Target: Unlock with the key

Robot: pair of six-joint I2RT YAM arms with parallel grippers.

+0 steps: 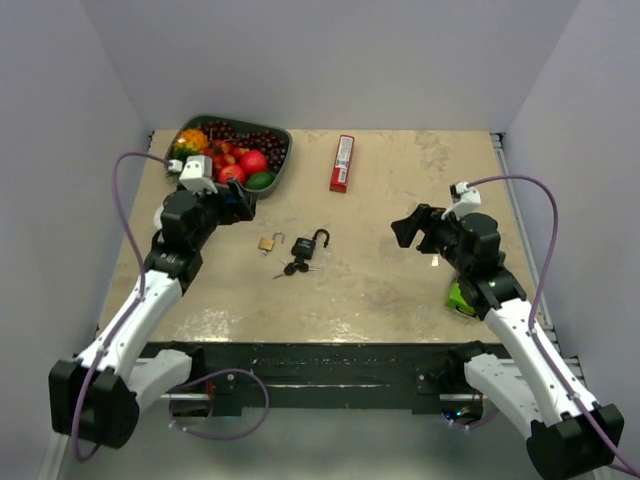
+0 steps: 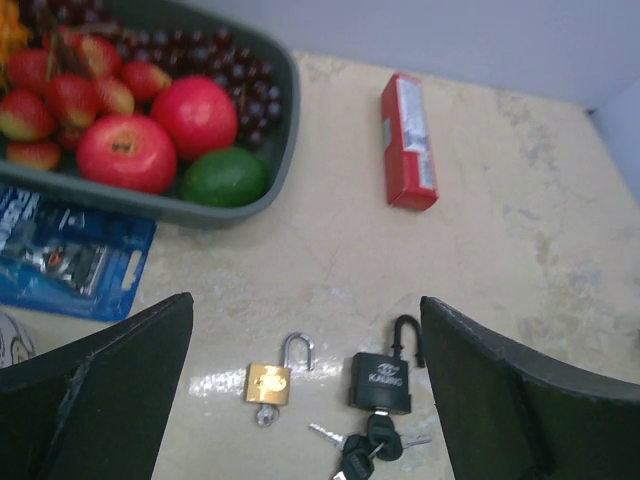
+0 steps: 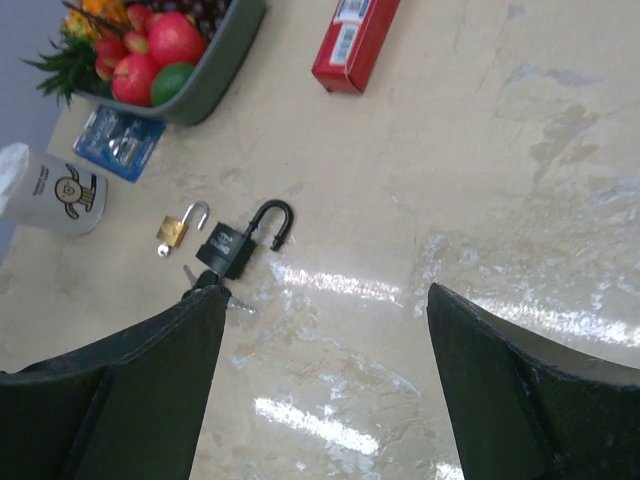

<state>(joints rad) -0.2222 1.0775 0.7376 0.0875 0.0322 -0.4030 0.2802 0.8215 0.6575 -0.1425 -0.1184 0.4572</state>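
While left gripper [image 1: 243, 203] and right gripper [image 1: 407, 226] gape empty, the black-headed key [image 2: 368, 448] touches a black padlock [image 2: 380, 382].
Grey rounded tray [image 2: 286, 118], tabletop's far left corner: glossy apples [image 2: 125, 150], dark grapes [image 2: 240, 85].

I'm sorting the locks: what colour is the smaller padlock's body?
Brass-gold, with a silver shackle. The small padlock shows best in the left wrist view.

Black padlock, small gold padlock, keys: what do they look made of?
Black padlock: matte black body, coated metal or plastic cover, can't tell; black shackle. Small gold padlock: brass-looking, polished yellow sheen; shiny silver steel-like shackle. Keys: black plastic-looking heads, bright silver metal blades.
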